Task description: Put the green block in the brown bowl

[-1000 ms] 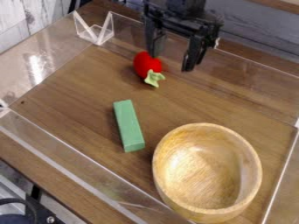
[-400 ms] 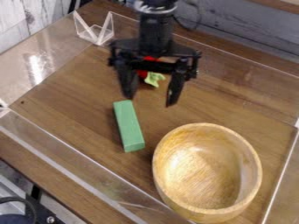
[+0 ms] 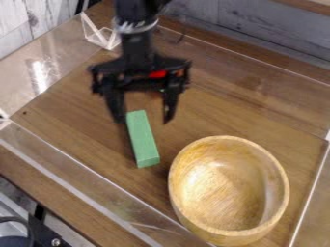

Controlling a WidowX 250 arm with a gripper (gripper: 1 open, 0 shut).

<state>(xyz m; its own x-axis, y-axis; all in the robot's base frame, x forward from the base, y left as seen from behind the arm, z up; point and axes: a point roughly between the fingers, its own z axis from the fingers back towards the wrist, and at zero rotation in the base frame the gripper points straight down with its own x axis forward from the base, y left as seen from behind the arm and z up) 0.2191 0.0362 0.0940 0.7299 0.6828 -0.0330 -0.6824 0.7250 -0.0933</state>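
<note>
The green block (image 3: pixel 142 140) is a long mint-green bar lying flat on the wooden table, left of the brown bowl (image 3: pixel 230 188). The bowl is large, round and light brown, with nothing in it, at the lower right. My gripper (image 3: pixel 142 109) hangs over the block's far end, pointing down with its jaws open wide. One dark finger (image 3: pixel 116 108) stands left of the block and the other to its right. The jaws hold nothing.
A red strawberry-like toy (image 3: pixel 157 73) lies behind the gripper, mostly hidden by it. A clear plastic stand (image 3: pixel 98 33) sits at the back left. A clear low wall (image 3: pixel 58 169) runs around the table's edge.
The gripper has come from the back right, near the red toy, toward the front left and lower, and it has rolled so its open fingers now straddle the block's far end.
</note>
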